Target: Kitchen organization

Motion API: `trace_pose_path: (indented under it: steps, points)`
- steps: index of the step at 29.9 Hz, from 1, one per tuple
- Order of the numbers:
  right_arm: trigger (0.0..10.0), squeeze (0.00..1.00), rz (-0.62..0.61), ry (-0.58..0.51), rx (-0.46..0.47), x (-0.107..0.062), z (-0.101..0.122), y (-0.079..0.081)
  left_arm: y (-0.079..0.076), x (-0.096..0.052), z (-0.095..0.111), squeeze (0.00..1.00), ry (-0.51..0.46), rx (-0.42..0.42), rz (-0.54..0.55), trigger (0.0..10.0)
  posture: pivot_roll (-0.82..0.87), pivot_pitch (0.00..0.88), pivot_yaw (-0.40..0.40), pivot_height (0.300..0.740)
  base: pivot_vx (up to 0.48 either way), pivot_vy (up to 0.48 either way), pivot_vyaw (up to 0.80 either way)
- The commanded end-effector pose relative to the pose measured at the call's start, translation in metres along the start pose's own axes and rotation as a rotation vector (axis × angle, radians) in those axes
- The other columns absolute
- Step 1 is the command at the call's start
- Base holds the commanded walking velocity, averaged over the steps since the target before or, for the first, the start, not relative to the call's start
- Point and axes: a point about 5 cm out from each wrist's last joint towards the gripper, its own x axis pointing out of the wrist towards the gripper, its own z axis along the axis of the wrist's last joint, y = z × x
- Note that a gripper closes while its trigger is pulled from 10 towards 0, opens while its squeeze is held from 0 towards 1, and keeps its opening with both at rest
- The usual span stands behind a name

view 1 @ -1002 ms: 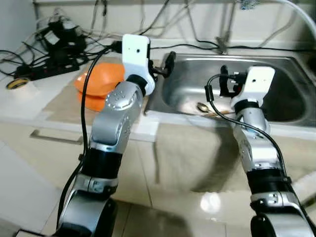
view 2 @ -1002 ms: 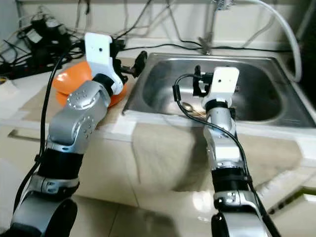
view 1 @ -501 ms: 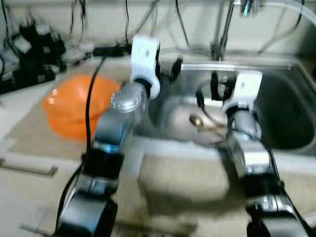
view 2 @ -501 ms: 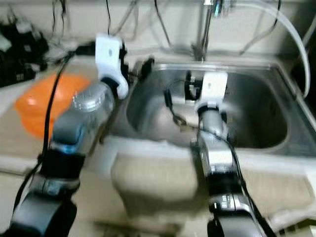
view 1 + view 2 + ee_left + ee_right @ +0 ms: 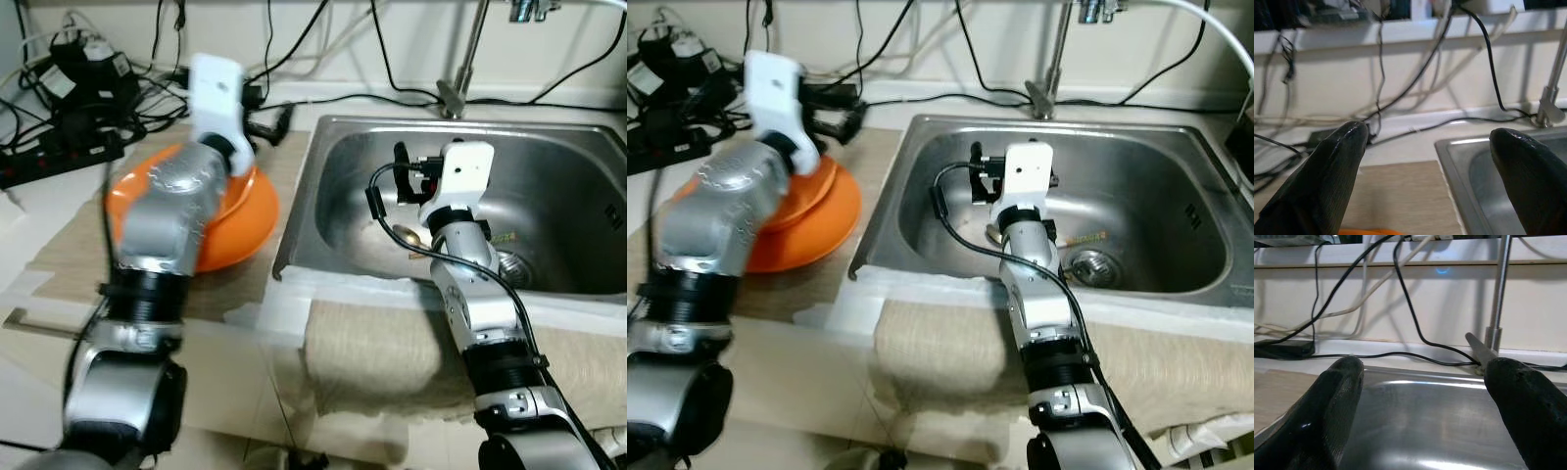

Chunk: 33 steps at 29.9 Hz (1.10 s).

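We judge the step in hand to be fetching the spoon (image 5: 407,236) that lies on the sink (image 5: 1161,157) floor, just beside our right arm and near the drain (image 5: 1089,264); to do it well we should tip the right pincer (image 5: 400,168) down from its level pose, bring its tips to either side of the handle, and close gently, since the steel is slick; the right pincer hangs over the basin, spread wide, empty, touching nothing; our left pincer (image 5: 277,124) is likewise splayed wide and empty, held above the counter (image 5: 59,211) beyond the stacked orange bowls (image 5: 240,211), near the cables (image 5: 88,88).
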Motion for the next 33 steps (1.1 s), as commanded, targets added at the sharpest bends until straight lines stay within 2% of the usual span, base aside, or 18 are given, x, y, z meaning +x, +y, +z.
trace_pose_path:
  steps: [1,4,5,8,11,12,13,14,15,16,17,20,22,25,30,31,33]
  points:
    - [10.0,0.00,0.001,-0.007,-0.011,0.001,0.005,0.000,0.001,0.002,0.008,0.00,0.002,0.013,-0.029,10.0,0.00,0.000,0.072,0.740,0.000,0.000,0.00]
    - [10.0,0.00,0.047,0.003,-0.033,0.003,0.006,0.003,0.019,-0.007,0.006,0.00,0.052,0.005,-0.043,10.0,0.01,0.000,0.073,0.740,0.000,0.000,0.00]
    - [10.0,0.00,0.047,0.003,-0.033,0.003,0.006,0.003,0.019,-0.007,0.006,0.00,0.052,0.005,-0.043,10.0,0.01,0.000,0.073,0.740,0.000,0.000,0.00]
    - [10.0,0.00,0.105,0.019,-0.037,0.003,0.007,0.002,0.047,-0.019,0.000,0.00,0.102,0.009,-0.008,10.0,0.02,0.000,0.069,0.740,0.000,0.000,0.00]
    - [10.0,0.00,0.113,0.018,-0.048,0.006,0.011,-0.007,0.068,-0.029,0.002,0.00,0.073,0.038,0.066,10.0,0.02,0.000,0.064,0.740,0.000,0.000,0.00]
    - [10.0,0.00,0.086,0.005,-0.057,0.008,0.016,-0.016,0.079,-0.038,-0.002,0.00,0.043,0.039,0.135,10.0,0.03,0.000,0.063,0.740,0.000,0.000,0.00]
    - [10.0,0.00,0.086,0.005,-0.057,0.008,0.016,-0.016,0.079,-0.038,-0.002,0.00,0.043,0.039,0.135,10.0,0.03,0.000,0.063,0.740,0.000,0.000,0.00]
    - [10.0,0.00,0.067,-0.004,-0.063,0.007,0.017,-0.020,0.083,-0.043,-0.005,0.00,0.029,0.015,0.172,10.0,0.03,0.000,0.060,0.740,0.000,0.000,0.00]
    - [10.0,0.00,0.045,-0.013,-0.067,0.005,0.019,-0.025,0.087,-0.052,-0.011,0.00,0.012,0.032,0.219,10.0,0.03,0.000,0.055,0.740,0.000,0.000,0.00]
    - [10.0,0.00,0.021,-0.023,-0.074,0.001,0.019,-0.030,0.088,-0.065,-0.018,0.00,-0.010,0.074,0.267,10.0,0.03,0.000,0.054,0.740,0.000,0.000,0.00]
    - [10.0,0.00,0.012,-0.029,-0.079,-0.001,0.019,-0.031,0.087,-0.069,-0.021,0.00,-0.022,0.073,0.277,10.0,0.03,0.000,0.052,0.740,0.000,0.000,0.00]
    - [10.0,0.00,-0.012,-0.047,-0.081,-0.010,0.019,-0.034,0.083,-0.081,-0.026,0.00,-0.052,0.064,0.314,10.0,0.04,0.000,0.048,0.740,0.000,0.000,0.00]
    - [10.0,0.00,-0.024,-0.066,-0.108,-0.020,0.019,-0.035,0.078,-0.090,-0.023,0.00,-0.111,0.118,0.333,10.0,0.04,0.000,0.042,0.740,0.000,0.000,0.00]
    - [10.0,0.00,-0.032,-0.083,-0.125,-0.031,0.017,-0.033,0.075,-0.096,-0.024,0.00,-0.138,0.136,0.349,10.0,0.04,0.000,0.037,0.740,0.000,0.000,0.00]
    - [10.0,0.00,-0.027,-0.085,-0.133,-0.041,0.013,-0.027,0.073,-0.096,-0.033,0.00,-0.133,0.090,0.366,10.0,0.02,0.000,0.030,0.740,0.000,0.000,0.00]
    - [10.0,0.00,-0.021,-0.079,-0.137,-0.043,0.011,-0.024,0.066,-0.087,-0.036,0.00,-0.130,0.049,0.343,10.0,0.00,0.000,0.045,0.740,0.000,0.000,0.00]
    - [10.0,0.00,-0.021,-0.078,-0.139,-0.041,0.012,-0.023,0.055,-0.077,-0.038,0.00,-0.131,0.031,0.305,10.0,-0.03,0.000,0.066,0.740,0.000,0.000,0.00]
